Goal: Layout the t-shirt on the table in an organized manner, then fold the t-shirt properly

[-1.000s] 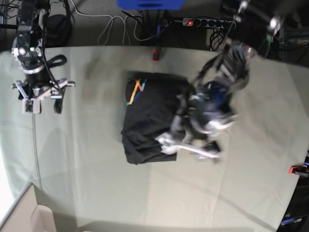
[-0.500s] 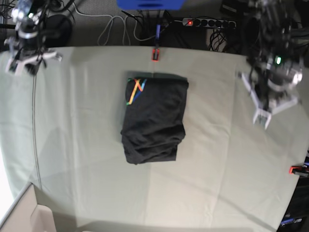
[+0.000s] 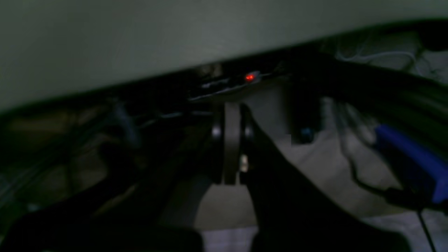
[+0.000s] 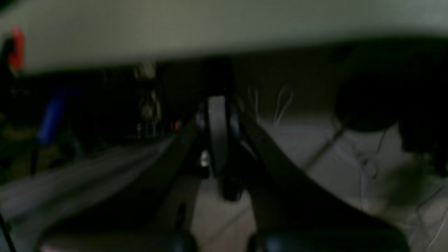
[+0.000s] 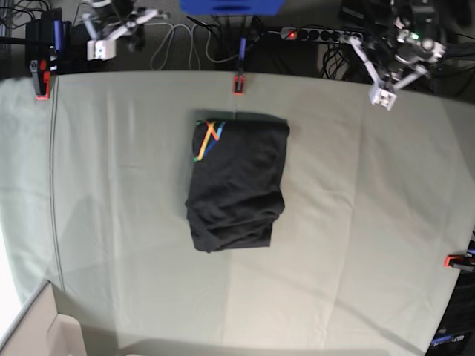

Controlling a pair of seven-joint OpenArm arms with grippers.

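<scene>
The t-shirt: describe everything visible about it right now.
The t-shirt is dark charcoal, soft-looking fabric, folded into a compact upright rectangle near the middle of the table. A small crossed-stripe mark in orange, yellow, blue and green shows at its upper left corner. Its lower edge looks slightly bunched and rounded. It lies flat on the pale cloth; nothing else touches it.

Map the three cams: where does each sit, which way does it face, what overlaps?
Base: overhead, facing down on the table and folded t-shirt; both grippers, left gripper and right gripper, at the far edge.
Left wrist: behind shut fingers, facing the table edge and floor cables.
Right wrist: likewise, fingers shut.
Shared: table edge, lit power strip.
</scene>
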